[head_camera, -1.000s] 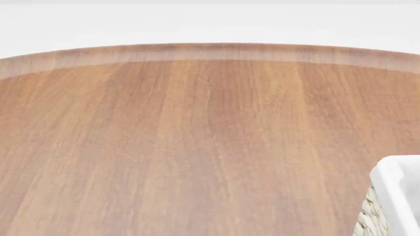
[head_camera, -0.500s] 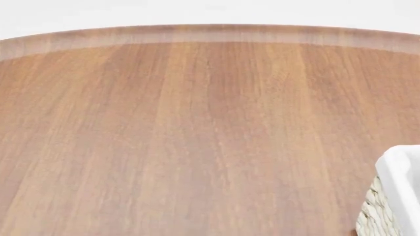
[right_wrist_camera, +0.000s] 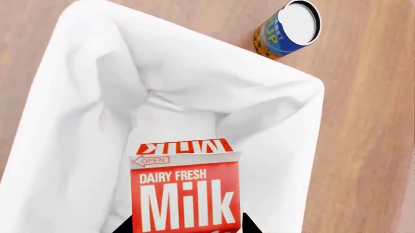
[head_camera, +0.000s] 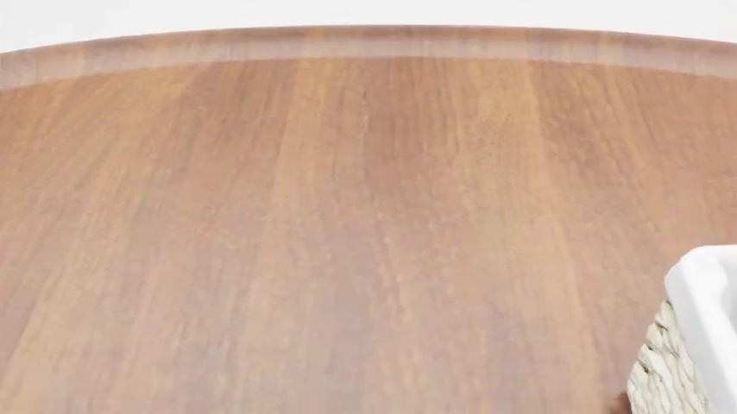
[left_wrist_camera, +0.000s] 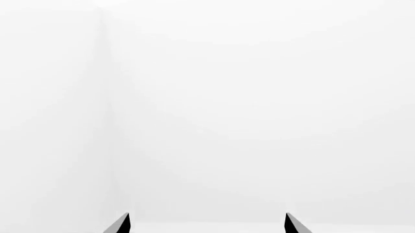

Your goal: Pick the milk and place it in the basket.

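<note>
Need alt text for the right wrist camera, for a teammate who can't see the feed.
The milk, a red carton lettered "Dairy Fresh Milk", sits between the right gripper fingertips, directly over the white-lined basket. Outside the basket's far corner, a blue and orange can with a white lid stands on the wooden table.

Table's far edge (head_camera: 368,43) is seen shifted toward 12 o'clock; basket corner (head_camera: 702,345) is seen higher, toward 12 o'clock.

Red, white-lettered milk (right_wrist_camera: 184,191); white-lined cream wicker basket (head_camera: 691,345); brown woodgrain table (head_camera: 345,224).
</note>
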Available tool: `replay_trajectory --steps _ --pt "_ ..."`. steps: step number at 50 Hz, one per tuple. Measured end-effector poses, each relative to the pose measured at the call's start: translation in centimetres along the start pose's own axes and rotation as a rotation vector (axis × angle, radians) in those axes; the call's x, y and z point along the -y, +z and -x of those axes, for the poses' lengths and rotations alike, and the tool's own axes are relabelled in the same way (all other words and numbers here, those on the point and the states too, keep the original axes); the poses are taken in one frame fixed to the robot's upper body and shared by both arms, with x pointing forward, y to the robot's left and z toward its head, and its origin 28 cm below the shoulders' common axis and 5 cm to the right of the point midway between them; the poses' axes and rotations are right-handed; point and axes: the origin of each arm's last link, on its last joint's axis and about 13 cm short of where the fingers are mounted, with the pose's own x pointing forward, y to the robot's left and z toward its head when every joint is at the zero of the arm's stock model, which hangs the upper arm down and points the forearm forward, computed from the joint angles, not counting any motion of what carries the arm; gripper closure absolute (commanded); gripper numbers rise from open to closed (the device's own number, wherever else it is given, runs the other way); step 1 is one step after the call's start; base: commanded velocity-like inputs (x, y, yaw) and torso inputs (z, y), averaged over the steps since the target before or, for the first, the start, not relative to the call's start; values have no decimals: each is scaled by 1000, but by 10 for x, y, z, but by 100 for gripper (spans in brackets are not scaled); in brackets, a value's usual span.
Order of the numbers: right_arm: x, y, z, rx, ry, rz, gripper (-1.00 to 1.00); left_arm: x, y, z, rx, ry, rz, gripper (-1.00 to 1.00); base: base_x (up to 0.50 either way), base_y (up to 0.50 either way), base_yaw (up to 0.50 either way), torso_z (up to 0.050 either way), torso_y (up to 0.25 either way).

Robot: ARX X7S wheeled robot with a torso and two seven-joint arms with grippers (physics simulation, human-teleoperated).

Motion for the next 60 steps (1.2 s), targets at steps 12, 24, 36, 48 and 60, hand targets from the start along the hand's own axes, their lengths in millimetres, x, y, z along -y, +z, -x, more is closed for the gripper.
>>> replay_trajectory --steps 12,24,36,48,60 --pt "-1 0 2 1 -3 2 100 -1 -1 0 0 3 3 -100 0 0 0 0 0" --pt "0 1 5 14 -22 10 -100 -1 -2 1 -1 4 3 -100 0 0 0 0 1" --pt "1 2 8 27 -42 15 -100 -2 -3 1 -1 7 1 -100 0 0 0 0 0" --pt "2 1 8 29 -50 18 -100 -2 -4 0 -2 8 1 -100 0 0 0 0 0" --pt "9 10 23 100 -77 -1 -100 -1 -4 0 -4 9 0 -100 0 0 0 0 0"
